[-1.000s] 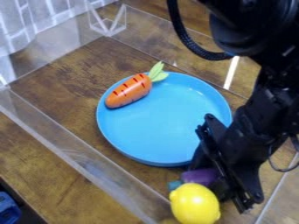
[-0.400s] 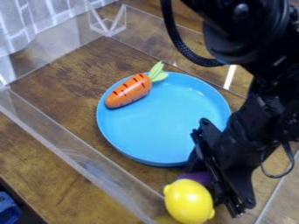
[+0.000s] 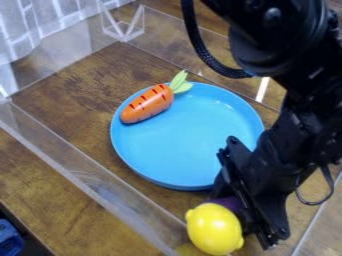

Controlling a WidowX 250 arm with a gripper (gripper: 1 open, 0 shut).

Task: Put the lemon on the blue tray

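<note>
The yellow lemon (image 3: 214, 228) sits low at the bottom edge of the camera view, just off the near right rim of the blue tray (image 3: 201, 135). My black gripper (image 3: 243, 224) points steeply down right behind the lemon and is shut on it. One dark finger (image 3: 265, 230) shows at the lemon's right side; the other is hidden behind the fruit. An orange carrot (image 3: 148, 102) lies on the far left part of the tray.
A purple eggplant (image 3: 227, 204) peeks out between the lemon and the tray rim, under my arm. A clear plastic wall (image 3: 80, 170) runs along the left and near sides of the wooden table (image 3: 67, 95). A black cable (image 3: 214, 45) loops above the tray.
The gripper and the lemon have shifted together slightly left in the picture. The carrot and the tray have not moved.
</note>
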